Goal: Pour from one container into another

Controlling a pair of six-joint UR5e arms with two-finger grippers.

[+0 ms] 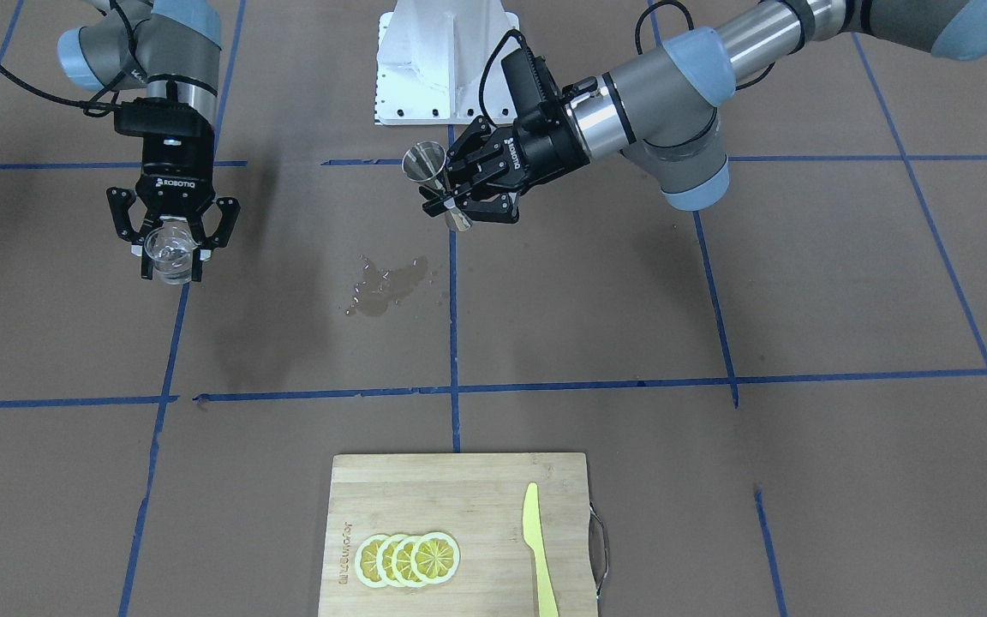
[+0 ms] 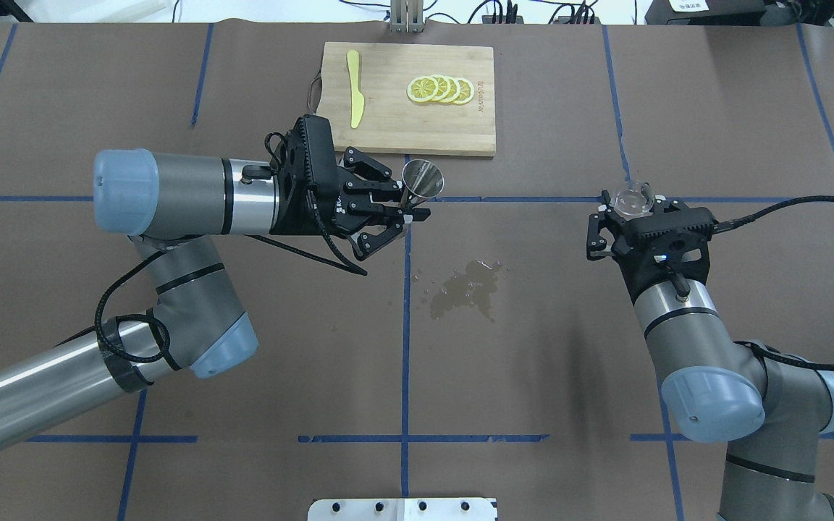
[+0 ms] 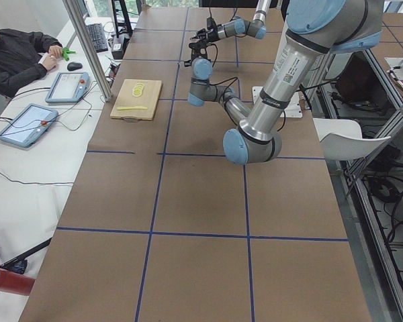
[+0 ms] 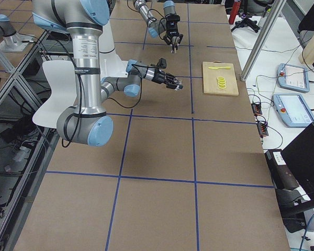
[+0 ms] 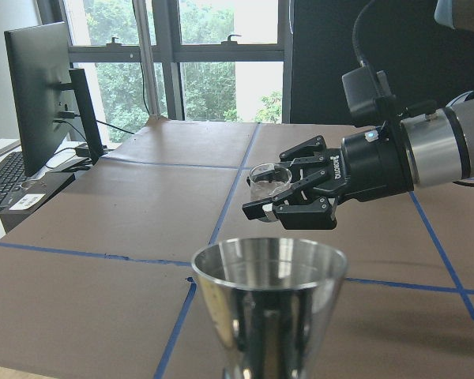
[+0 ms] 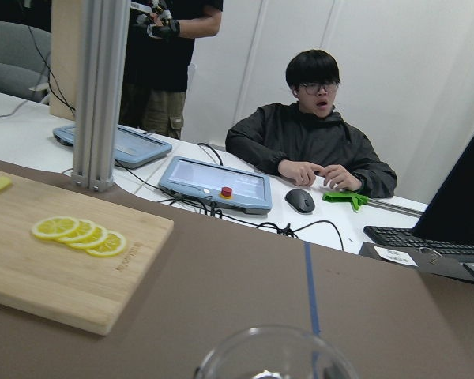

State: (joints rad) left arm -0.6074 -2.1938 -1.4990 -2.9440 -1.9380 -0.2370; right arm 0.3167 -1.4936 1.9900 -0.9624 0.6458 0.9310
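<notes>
My left gripper (image 2: 402,213) is shut on a steel double-cone jigger (image 2: 421,181), held upright above the table near the centre line; the jigger (image 1: 427,168) also shows in the front view and fills the bottom of the left wrist view (image 5: 268,304). My right gripper (image 2: 634,210) is shut on a small clear glass (image 2: 634,199), lifted off the table at the right; the glass (image 1: 170,250) sits between the fingers of the right gripper (image 1: 172,257) in the front view, and its rim (image 6: 272,355) shows in the right wrist view. The two containers are well apart.
A wet spill (image 2: 468,288) darkens the brown table between the arms. A bamboo cutting board (image 2: 417,123) at the far edge carries lemon slices (image 2: 440,90) and a yellow knife (image 2: 355,98). One operator sits and another stands beyond the table's far side.
</notes>
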